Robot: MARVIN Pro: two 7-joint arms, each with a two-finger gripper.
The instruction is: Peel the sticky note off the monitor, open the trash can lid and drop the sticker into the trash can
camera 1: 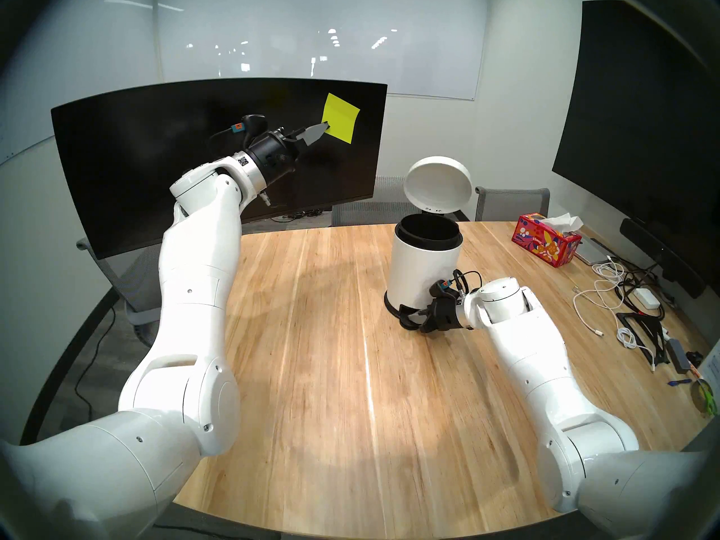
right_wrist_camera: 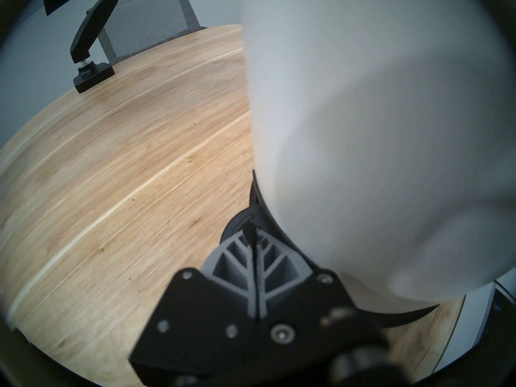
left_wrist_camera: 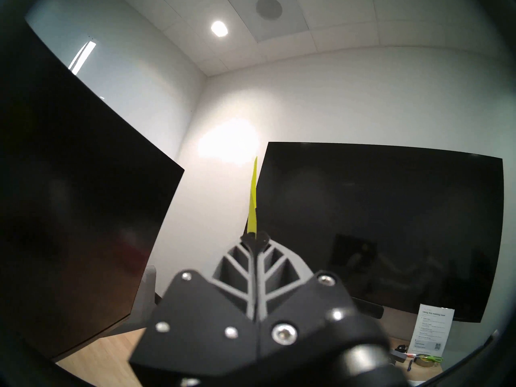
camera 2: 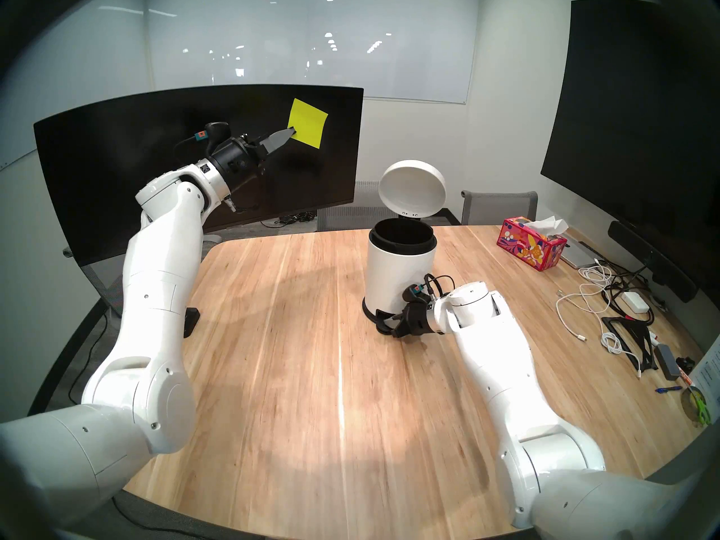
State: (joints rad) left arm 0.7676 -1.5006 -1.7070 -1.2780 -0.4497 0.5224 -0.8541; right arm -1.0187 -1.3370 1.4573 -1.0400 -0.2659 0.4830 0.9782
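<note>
White trash can [camera 1: 422, 272] stands lid-up, its black interior showing nothing.

My arms are glossy white with black wrists, and my left gripper [camera 1: 325, 129] has grey ribbed fingers [left_wrist_camera: 245, 269]. The sticky note [camera 1: 339, 117] is plain bright yellow-green against the black monitor [camera 1: 156, 145]. The trash can [camera 1: 422, 272] is white with a black inner rim and black base ring; its lid [camera 1: 438, 184] is white. The table [camera 1: 331, 352] is pale, streaky blond wood. The tissue box [camera 1: 545, 245] is red-pink with a colourful floral print.
</note>
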